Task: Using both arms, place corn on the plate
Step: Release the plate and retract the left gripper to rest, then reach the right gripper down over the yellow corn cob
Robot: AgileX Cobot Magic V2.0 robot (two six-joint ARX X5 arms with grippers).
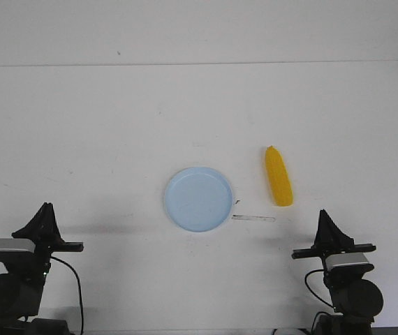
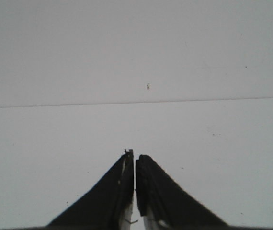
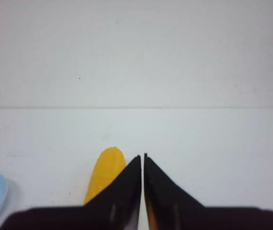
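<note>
Nothing done: corn [image 1: 278, 176] lying on table right of empty plate [image 1: 198, 199]; left gripper [image 2: 134, 155], right gripper [image 3: 142, 158] closed, nothing held

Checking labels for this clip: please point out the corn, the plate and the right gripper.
corn [image 1: 278, 176]: front view, middle of the cob.
plate [image 1: 179, 213]: front view, bare inner surface near its left rim.
right gripper [image 3: 142, 160]: right wrist view, between the closed fingertips.
</note>
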